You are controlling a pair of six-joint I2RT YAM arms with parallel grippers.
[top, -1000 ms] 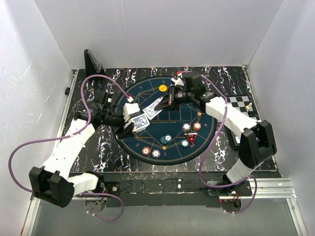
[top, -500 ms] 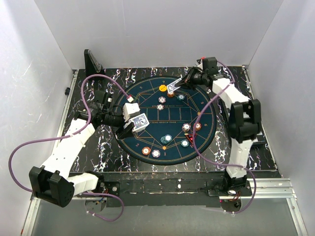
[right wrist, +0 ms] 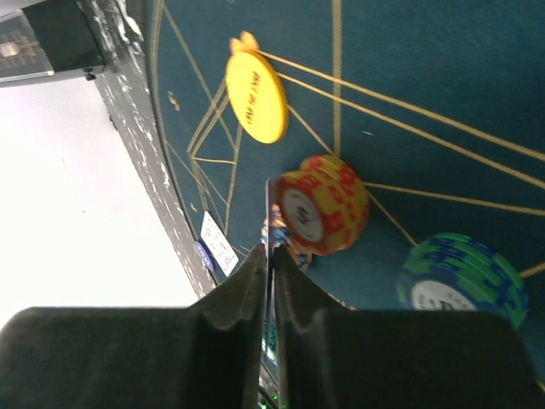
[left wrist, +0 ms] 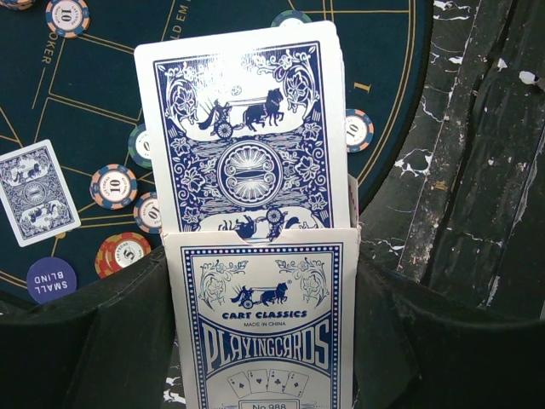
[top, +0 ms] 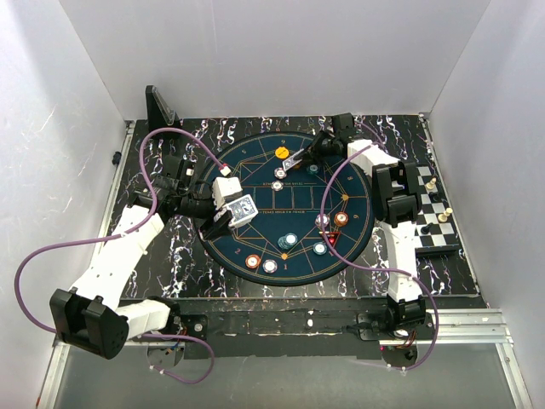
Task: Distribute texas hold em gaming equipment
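Now | left gripper (left wrist: 260, 285) raised, clamped on card box (left wrist: 260, 349) | right gripper (right wrist: 271, 268) stretched far, pinching card (right wrist: 269, 217)

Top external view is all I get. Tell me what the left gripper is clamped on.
Observer: The left gripper is shut on an open card box printed Cart Classics Playing Cards.
Operator: Report what is in it.
Observer: Blue-backed cards stand out of its open top.
Operator: Now the other arm.
Observer: The right gripper pinches one card edge-on, right beside a red-yellow chip.
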